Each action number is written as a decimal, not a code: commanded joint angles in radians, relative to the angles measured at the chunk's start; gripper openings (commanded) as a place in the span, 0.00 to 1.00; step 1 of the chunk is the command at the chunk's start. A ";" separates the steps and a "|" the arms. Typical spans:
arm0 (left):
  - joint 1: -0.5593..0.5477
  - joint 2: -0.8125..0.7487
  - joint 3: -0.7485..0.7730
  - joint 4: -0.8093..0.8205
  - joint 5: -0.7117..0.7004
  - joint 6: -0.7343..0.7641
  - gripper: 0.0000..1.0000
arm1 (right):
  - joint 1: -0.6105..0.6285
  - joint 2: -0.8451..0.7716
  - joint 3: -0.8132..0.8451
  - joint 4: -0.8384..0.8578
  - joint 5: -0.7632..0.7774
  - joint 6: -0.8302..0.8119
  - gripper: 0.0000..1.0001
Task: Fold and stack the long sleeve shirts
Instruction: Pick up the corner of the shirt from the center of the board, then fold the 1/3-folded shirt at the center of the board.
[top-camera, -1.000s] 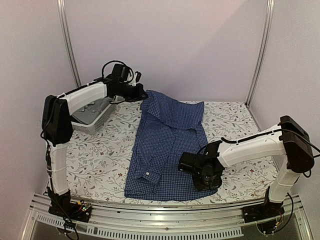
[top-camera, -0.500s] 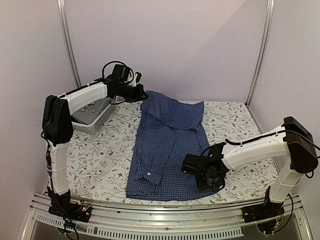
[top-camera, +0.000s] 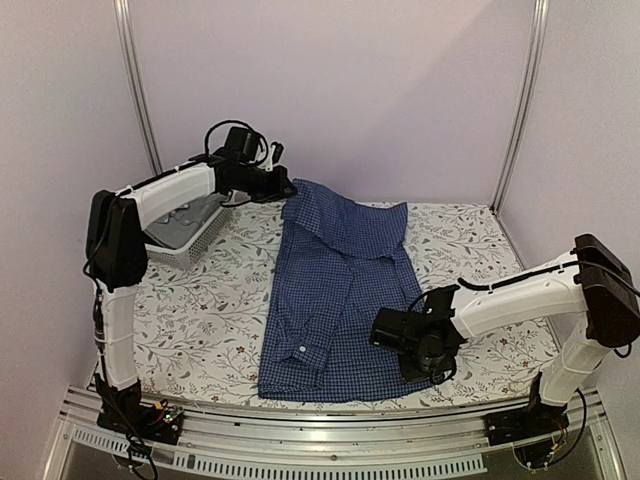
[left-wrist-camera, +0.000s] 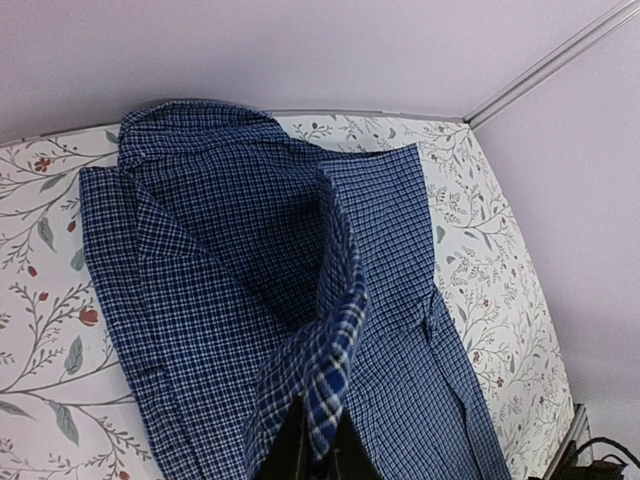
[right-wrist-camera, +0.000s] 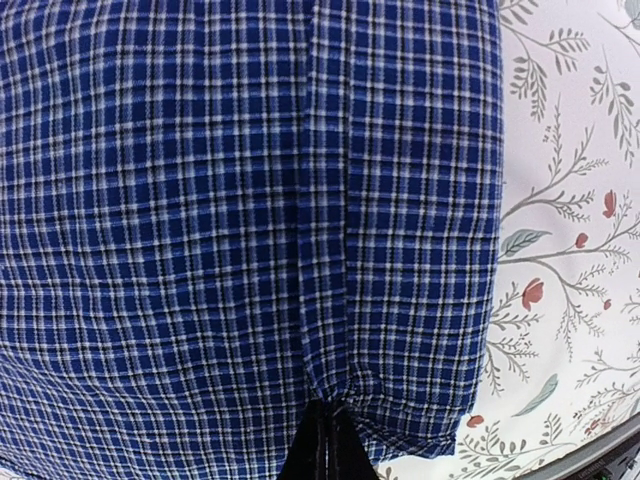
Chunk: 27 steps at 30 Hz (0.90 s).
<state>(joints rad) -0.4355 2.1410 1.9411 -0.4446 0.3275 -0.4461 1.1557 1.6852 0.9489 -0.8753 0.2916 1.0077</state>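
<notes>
At hem corner farthest from basket (top-camera: 196, 246): right gripper (right-wrist-camera: 325, 446) pinched together on puckered fold of blue checked shirt (top-camera: 330, 290). Left gripper (left-wrist-camera: 318, 452) clamped on raised shoulder edge of the shirt, just right of basket. Shirt lies lengthwise on floral table (top-camera: 200, 320), right of basket. Grey cloth (top-camera: 188, 216) inside basket.

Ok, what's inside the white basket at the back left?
Grey cloth lies in the basket. The left arm crosses above it, so the rest of the inside is hidden.
</notes>
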 joint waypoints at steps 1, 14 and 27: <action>0.004 0.013 0.047 -0.009 -0.005 0.001 0.07 | -0.011 -0.049 -0.007 -0.024 0.042 0.005 0.00; 0.013 0.039 0.170 -0.068 -0.046 0.026 0.07 | -0.014 -0.138 0.026 0.115 -0.040 -0.119 0.00; 0.120 0.011 0.240 -0.113 -0.075 0.046 0.07 | -0.013 -0.099 0.067 0.348 -0.256 -0.304 0.00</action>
<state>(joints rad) -0.3641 2.1719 2.1601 -0.5304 0.2722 -0.4202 1.1488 1.5433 0.9859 -0.6067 0.1089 0.7601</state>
